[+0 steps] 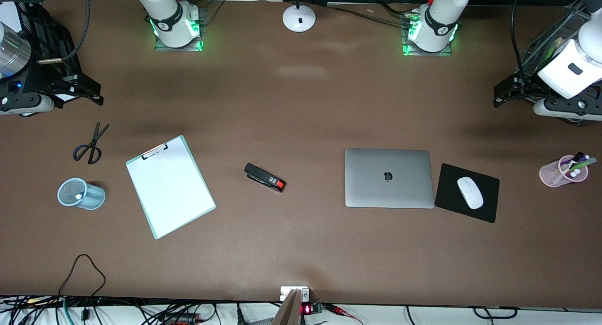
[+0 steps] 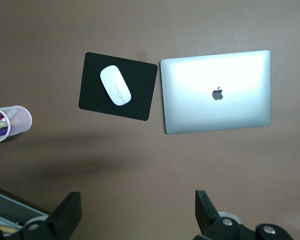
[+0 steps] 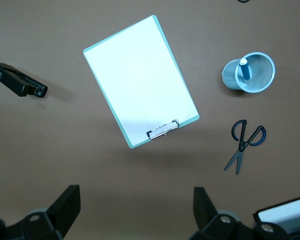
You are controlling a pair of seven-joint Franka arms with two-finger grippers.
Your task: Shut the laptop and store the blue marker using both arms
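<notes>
The silver-grey laptop (image 1: 388, 178) (image 2: 217, 92) lies flat with its lid down and the dark logo facing up. The blue marker (image 3: 244, 70) (image 1: 77, 196) stands white end up inside a light-blue mesh cup (image 3: 262, 75) (image 1: 91, 198) at the right arm's end of the table. My right gripper (image 1: 96, 93) (image 3: 136, 190) hangs open and holds nothing, over bare table near the scissors. At the left arm's end, my left gripper (image 1: 498, 95) (image 2: 137, 195) is also open with nothing in it, over bare table close to the pink pen cup.
A clipboard with white paper (image 1: 170, 186), a black stapler (image 1: 264, 177) and scissors (image 1: 90, 144) lie toward the right arm's end. Beside the laptop sit a black mouse pad (image 1: 447, 193) with a white mouse (image 1: 470, 192). A pink cup of pens (image 1: 563, 171) stands near the left arm's end.
</notes>
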